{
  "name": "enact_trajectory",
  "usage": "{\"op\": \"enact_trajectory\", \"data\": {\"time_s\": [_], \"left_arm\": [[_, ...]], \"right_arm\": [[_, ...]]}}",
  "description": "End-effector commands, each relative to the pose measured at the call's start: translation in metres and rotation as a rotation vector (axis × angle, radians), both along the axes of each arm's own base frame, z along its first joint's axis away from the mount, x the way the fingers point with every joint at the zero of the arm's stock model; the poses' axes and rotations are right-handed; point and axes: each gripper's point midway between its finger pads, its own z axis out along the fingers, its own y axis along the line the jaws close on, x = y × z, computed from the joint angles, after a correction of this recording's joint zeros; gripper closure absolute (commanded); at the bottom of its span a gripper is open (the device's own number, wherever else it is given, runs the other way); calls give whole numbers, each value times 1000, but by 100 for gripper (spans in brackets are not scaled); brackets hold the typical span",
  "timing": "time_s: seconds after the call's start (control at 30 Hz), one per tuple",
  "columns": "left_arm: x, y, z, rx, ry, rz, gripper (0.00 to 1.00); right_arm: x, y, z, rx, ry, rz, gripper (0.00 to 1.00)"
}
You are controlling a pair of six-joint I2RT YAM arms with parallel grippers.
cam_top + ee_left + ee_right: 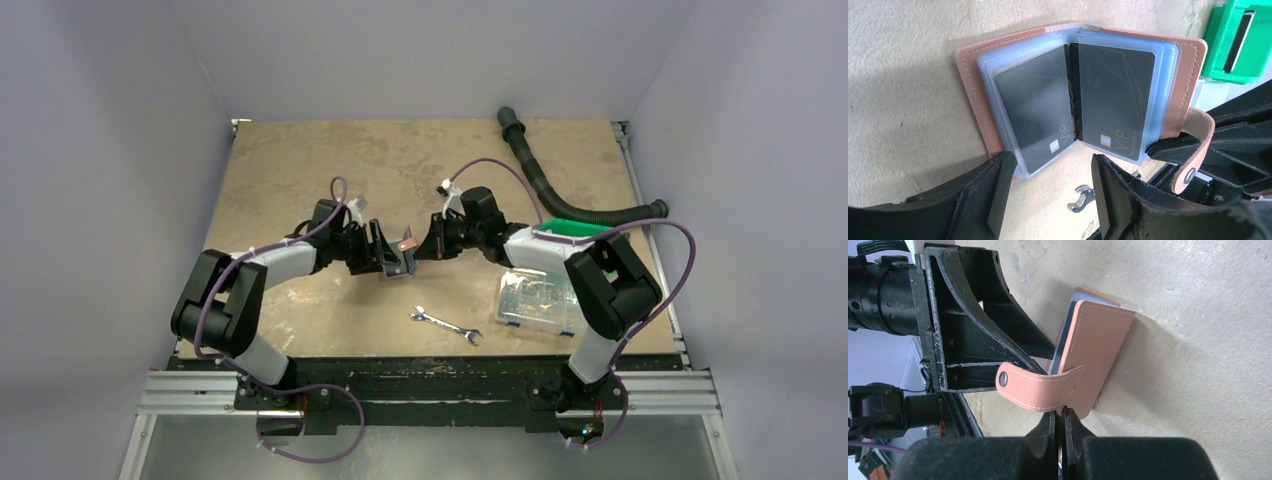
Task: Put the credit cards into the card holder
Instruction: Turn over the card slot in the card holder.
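My right pincer (pixel 1062 421) is clamped on the cover edge of the card holder (pixel 973 75), mid-counter (pixel 898 110); my left pincer (pixel 1052 160) gapes wide. Light, floppy leather; both credit cards (pixel 1035 110) sit in slippery sleeves, so I'd grip covers.

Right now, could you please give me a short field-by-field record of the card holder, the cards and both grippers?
card holder: open, inner sleeves facing the left wrist camera
credit cards: two dark ones, one in a clear sleeve on each side
right gripper: shut on the cover's edge, just below the strap
left gripper: open, fingers apart at the holder's lower edge
strap state: unfastened, snap end hanging free
wrench: lying flat, apart from both grippers
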Motion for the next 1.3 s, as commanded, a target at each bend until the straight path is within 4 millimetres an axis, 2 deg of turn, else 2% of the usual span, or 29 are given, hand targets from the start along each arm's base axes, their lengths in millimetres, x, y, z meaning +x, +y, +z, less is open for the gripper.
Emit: {"op": "enact_trajectory", "data": {"time_s": [0.0,0.13,0.43,0.57,0.83,1.1,1.27], "left_arm": [[-1,-4,18,-75,-43,-15,35],[-1,-10,25,-113,-58,-33,26],[1,-7,27,-102,-84,-25,15],[1,-9,30,-111,-94,-36,5],[0,-13,37,-134,-115,-49,0],[0,-16,26,-117,-94,-46,0],[3,-7,13,-39,-75,-16,5]], "right_arm": [[5,15,19,43,-52,9,100],[5,19,20,36,-56,9,100],[4,24,23,26,-64,10,100],[4,25,22,18,-64,7,100],[3,30,23,9,-67,14,100],[1,33,26,6,-72,19,100],[0,32,30,8,-81,24,100]]}}
